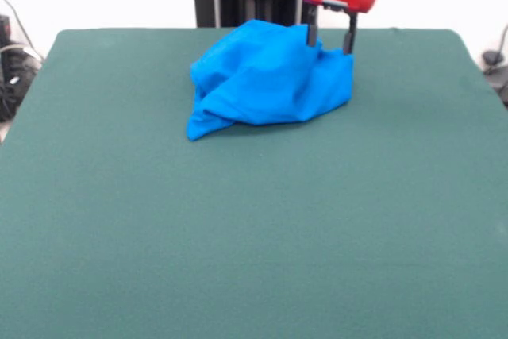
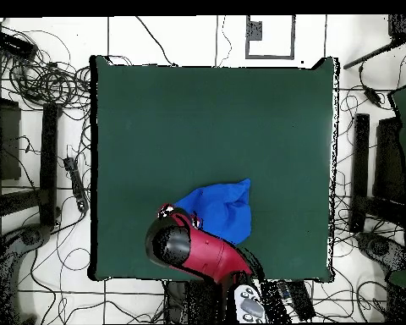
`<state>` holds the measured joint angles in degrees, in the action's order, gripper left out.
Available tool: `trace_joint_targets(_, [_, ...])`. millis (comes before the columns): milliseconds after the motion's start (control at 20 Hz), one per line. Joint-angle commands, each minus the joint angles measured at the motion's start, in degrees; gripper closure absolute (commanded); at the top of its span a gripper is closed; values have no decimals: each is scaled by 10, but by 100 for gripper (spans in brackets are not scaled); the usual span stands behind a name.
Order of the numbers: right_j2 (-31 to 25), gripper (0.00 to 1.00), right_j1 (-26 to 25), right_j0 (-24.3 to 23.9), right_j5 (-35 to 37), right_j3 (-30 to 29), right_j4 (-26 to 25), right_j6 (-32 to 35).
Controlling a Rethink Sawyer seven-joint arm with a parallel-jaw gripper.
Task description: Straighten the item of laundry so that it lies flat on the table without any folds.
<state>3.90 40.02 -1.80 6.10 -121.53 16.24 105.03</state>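
Observation:
The item of laundry (image 1: pixel 266 81) is a bright blue shirt bunched into a crumpled heap on the far middle of the dark green table (image 1: pixel 238 236). No print shows on it. My gripper (image 1: pixel 330 40) comes down at the heap's upper right edge, open, its two black fingers (image 1: pixel 312 35) apart and still above the cloth. From overhead, the shirt (image 2: pixel 222 212) lies near the table's (image 2: pixel 206 118) bottom edge, with the red and black arm head over its left part. The gripper (image 2: pixel 179 218) is mostly hidden under that head.
Green cloth stretches wide on all sides of the heap except behind it, where the table edge (image 1: pixel 254 29) is close. Cables (image 2: pixel 54 85) and black stands (image 2: pixel 363 169) lie on the floor around the table.

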Motion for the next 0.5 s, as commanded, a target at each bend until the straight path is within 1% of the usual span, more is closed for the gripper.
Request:
trace_joint_targets(50, [-33,0,-20,24,-29,-26,40,165])
trace_joint_targets(300, [-34,0,-21,25,-28,-26,38,163])
trace_joint_targets(500, [-36,0,-17,37,-29,-29,43,171])
